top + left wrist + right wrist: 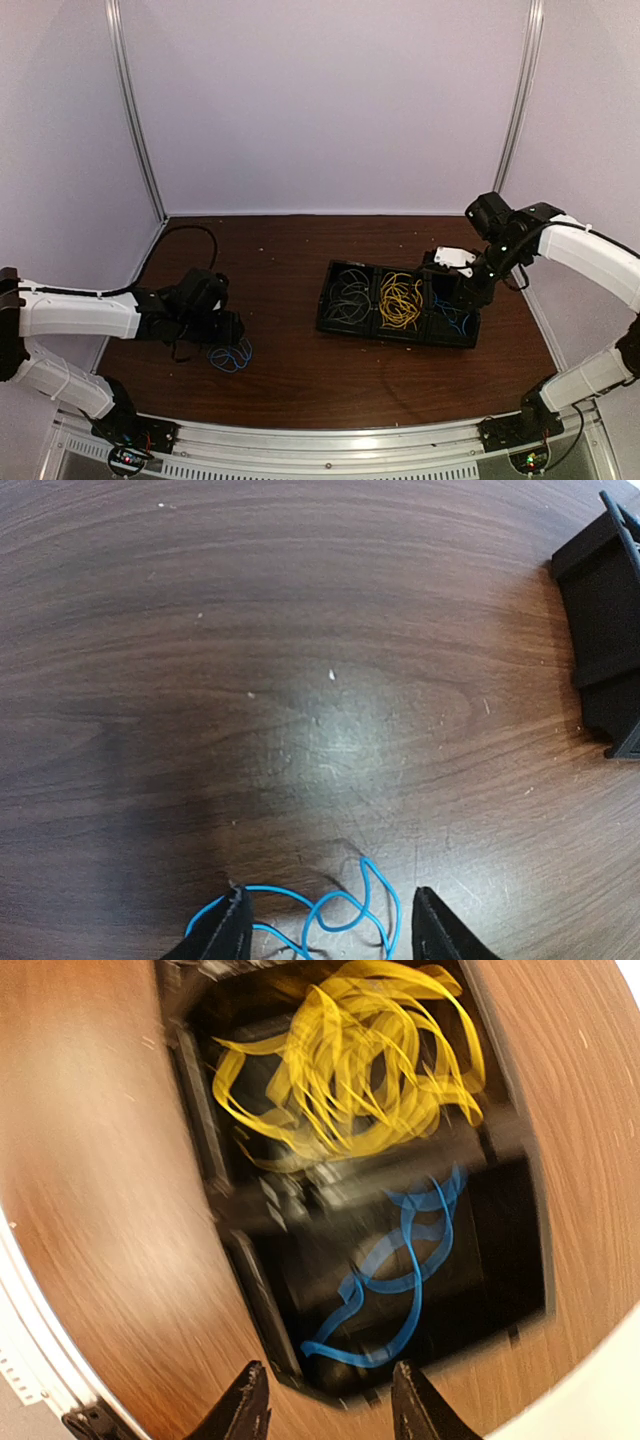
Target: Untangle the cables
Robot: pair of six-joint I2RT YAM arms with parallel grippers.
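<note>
Both arm bases (135,432) are sitting nearest in the overhead view. Left of the black tray (400,338), well apart from it, a loose blue cable (231,355) is lying on the table (290,250), with the left gripper (222,335) hanging just over it. The right gripper (468,292) is hovering over the tray's right end; grey cables (348,290) and yellow cables (400,300) are filling the other compartments.

From the left wrist, the left gripper (330,935) is standing open, with the cable's loops (345,910) lying across the gap, ungripped. I judge this arm only needs to lower and close.

From the right wrist, which is blurred, the right gripper (330,1410) is standing open and empty above a second blue cable (390,1290) in the tray.
</note>
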